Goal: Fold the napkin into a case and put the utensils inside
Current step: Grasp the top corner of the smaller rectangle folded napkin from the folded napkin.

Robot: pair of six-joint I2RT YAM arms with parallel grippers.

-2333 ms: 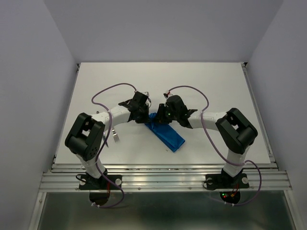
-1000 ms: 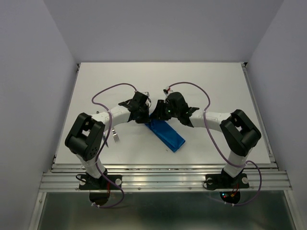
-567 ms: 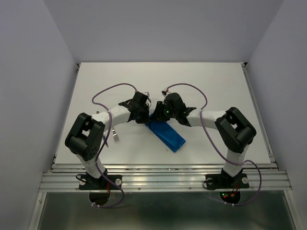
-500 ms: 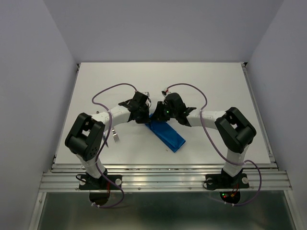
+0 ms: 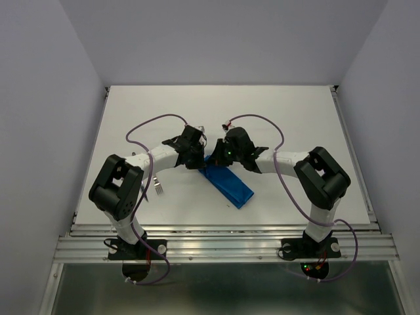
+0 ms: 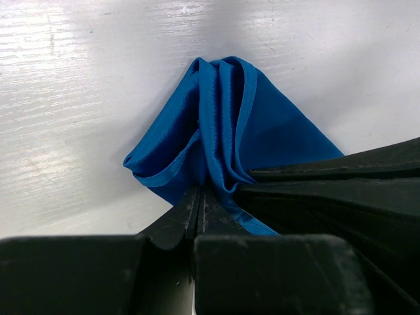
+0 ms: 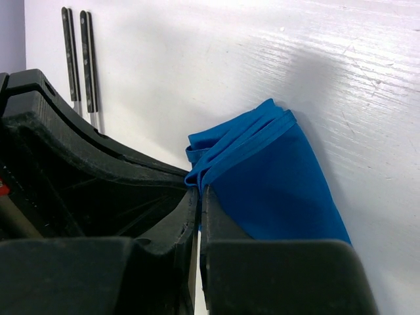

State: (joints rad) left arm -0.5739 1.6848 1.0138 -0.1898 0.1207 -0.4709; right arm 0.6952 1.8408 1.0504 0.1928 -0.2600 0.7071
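The napkin [image 5: 231,186] lies on the white worktop [image 5: 275,111] a little below the middle of the overhead frame. It is folded into a narrow blue strip that runs on a slant from upper left to lower right. Both arms reach in toward its upper-left end, where the left gripper [image 5: 197,159] and the right gripper [image 5: 215,159] sit close together, left and right of that end.

In the left wrist view the gripper's fingers are pressed together low in the middle of the frame, with a bunch of the blue cloth caught between them. The cloth fans up and out from the pinch in soft folds, its hemmed edges curling at the left.

In the right wrist view the fingers are likewise closed, clamped on the stacked hemmed edges of the napkin. The rest of the cloth spreads toward the lower right.

The utensils [image 7: 80,59] lie in the upper-left corner of that view, two slim dark handles side by side and parallel, well apart from the cloth. From overhead they lie at the left, beside the left arm.
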